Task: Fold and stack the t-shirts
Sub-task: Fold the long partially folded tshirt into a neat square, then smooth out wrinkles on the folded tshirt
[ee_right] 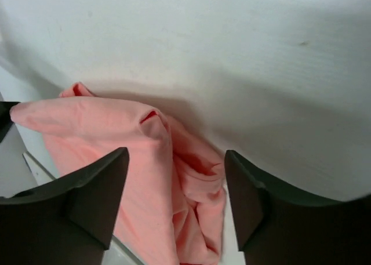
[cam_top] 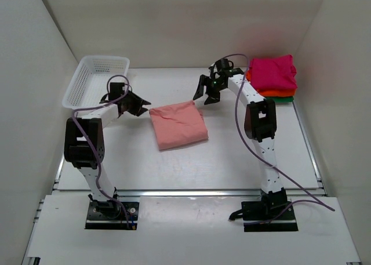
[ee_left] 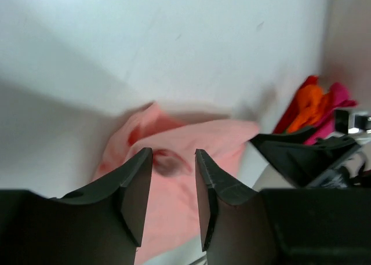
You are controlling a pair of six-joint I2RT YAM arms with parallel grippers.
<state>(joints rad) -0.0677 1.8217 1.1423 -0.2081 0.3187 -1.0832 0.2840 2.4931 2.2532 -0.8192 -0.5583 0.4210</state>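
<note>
A light salmon-pink t-shirt (cam_top: 178,125) lies folded into a rough rectangle in the middle of the table; it also shows in the left wrist view (ee_left: 191,160) and the right wrist view (ee_right: 145,184). A stack of folded t-shirts stands at the back right, magenta (cam_top: 272,72) on top, orange (cam_top: 278,93) and green (cam_top: 282,100) under it. My left gripper (cam_top: 142,105) is open and empty just left of the pink shirt's back left corner. My right gripper (cam_top: 204,94) is open and empty above its back right corner.
A white plastic mesh basket (cam_top: 95,79) stands at the back left, behind the left arm. White walls close in the table on three sides. The right gripper's fingers (ee_left: 301,155) show in the left wrist view.
</note>
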